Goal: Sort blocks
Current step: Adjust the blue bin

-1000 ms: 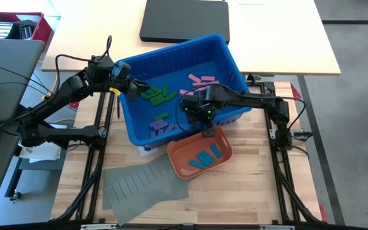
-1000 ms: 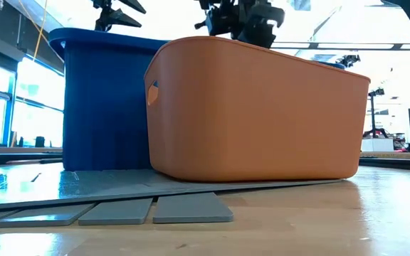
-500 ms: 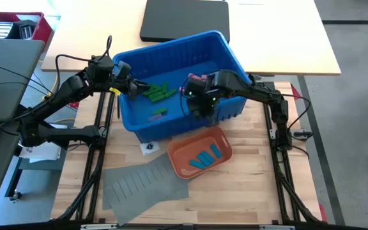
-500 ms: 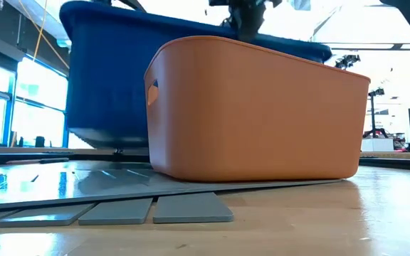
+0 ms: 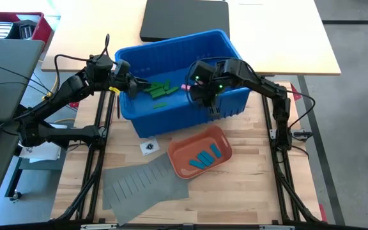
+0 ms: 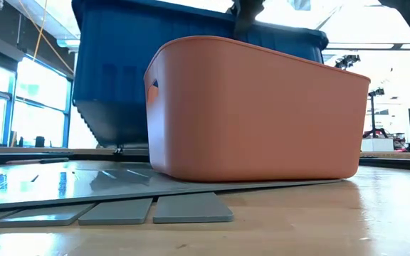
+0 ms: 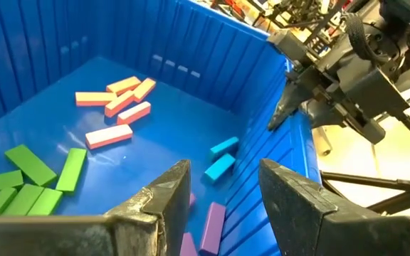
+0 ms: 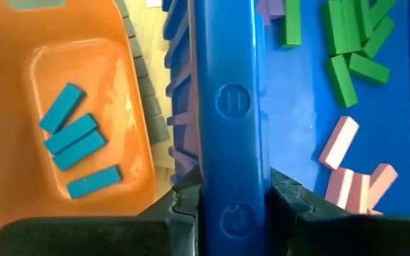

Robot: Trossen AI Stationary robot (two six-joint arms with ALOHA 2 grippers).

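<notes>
The table point(image 5: 248, 185) is light wood with dark rails, and a pale desk point(image 5: 280, 38) stands behind it. From table height, big bright windows point(image 6: 41, 92) show past the bins. A blue bin point(image 5: 171, 61) is lifted and tipped, off the wood. The right gripper point(image 5: 211, 105) pinches the bin's near rim, its fingers tight on the ribbed plastic. The left gripper point(image 5: 128, 87) is at the bin's left rim; its wrist view shows the fingers point(image 7: 164, 195) apart over the bin's inside. Inside lie green and pink blocks point(image 5: 158, 91), plus blue and purple ones seen only from the wrist. Four blue blocks point(image 5: 206, 158) lie in the smooth orange tray point(image 5: 177, 156), which sits partly on a grey slotted sheet point(image 5: 139, 185).
</notes>
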